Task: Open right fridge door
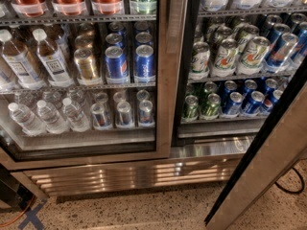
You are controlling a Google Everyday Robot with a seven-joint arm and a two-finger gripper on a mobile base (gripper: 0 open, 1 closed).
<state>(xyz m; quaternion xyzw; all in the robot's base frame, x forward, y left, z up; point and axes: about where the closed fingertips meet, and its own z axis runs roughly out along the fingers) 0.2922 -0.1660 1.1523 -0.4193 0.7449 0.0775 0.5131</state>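
The right fridge door (276, 152) stands swung open toward me. Its brushed steel frame with a dark inner edge runs diagonally across the lower right of the camera view. Behind it the right compartment lies uncovered, with shelves of green and blue cans (230, 56). The left door (165, 80) is closed, and water bottles, gold cans and blue cans show through its glass. My gripper is not in view.
A steel vent grille (129, 176) runs along the fridge base above the speckled floor. A black cable (292, 186) loops on the floor at the right. An orange cable and blue tape (29, 214) lie at the lower left beside a dark object (9, 190).
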